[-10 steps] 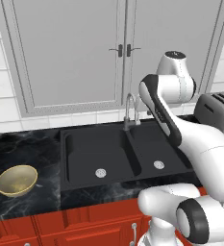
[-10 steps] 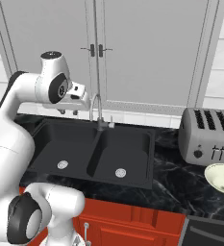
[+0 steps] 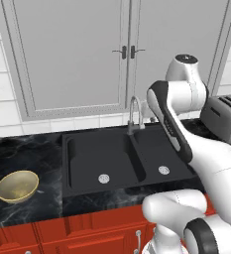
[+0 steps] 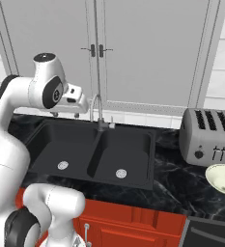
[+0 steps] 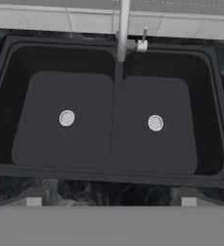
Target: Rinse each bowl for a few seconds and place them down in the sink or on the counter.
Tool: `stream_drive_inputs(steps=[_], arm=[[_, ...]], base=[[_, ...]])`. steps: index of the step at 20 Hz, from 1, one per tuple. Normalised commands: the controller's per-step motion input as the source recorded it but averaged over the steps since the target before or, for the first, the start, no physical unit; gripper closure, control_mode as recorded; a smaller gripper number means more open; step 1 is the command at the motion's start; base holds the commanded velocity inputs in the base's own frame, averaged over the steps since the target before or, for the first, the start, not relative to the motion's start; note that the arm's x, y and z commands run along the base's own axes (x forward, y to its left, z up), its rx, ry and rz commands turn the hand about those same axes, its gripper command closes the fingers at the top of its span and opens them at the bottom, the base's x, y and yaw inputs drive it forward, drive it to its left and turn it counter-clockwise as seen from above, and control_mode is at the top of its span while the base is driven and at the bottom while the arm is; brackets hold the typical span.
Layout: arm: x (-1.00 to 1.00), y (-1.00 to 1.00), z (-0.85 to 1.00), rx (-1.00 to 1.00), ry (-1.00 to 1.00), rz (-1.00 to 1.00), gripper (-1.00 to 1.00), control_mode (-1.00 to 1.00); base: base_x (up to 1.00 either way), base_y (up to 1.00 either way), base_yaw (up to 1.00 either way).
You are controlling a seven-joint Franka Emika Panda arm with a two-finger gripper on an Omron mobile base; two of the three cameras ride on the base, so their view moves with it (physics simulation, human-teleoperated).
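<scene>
The gripper (image 5: 108,198) is hanging wide open, holding nothing, over the sink (image 5: 113,62); the side views are showing the tan bowl (image 3: 17,187) and cream bowl (image 4: 223,179).

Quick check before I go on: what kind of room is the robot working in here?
A home kitchen, by the look of it: a black double-basin sink with a faucet, a toaster on the marble counter, and cabinets above.

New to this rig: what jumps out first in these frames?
The black double-basin sink dominates the middle of the counter, with both basins bare and the faucet behind its divider. The white arm holds its open pincer above the sink. The tan-gold bowl sits far left, the cream bowl far right by the toaster.
</scene>
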Motion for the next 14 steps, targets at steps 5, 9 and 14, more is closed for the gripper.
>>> stream_drive_inputs(steps=[5,9,14], arm=[[-0.42,-0.03,0.00,0.00,-0.08,-0.01,-1.00,-1.00],[-0.26,-0.20,0.00,0.00,-0.09,0.01,-1.00,-1.00],[-0.13,-0.28,0.00,0.00,-0.08,0.06,-1.00,-1.00]], base=[[0.00,0.00,0.00],[0.00,0.00,0.00],[0.00,0.00,0.00]])
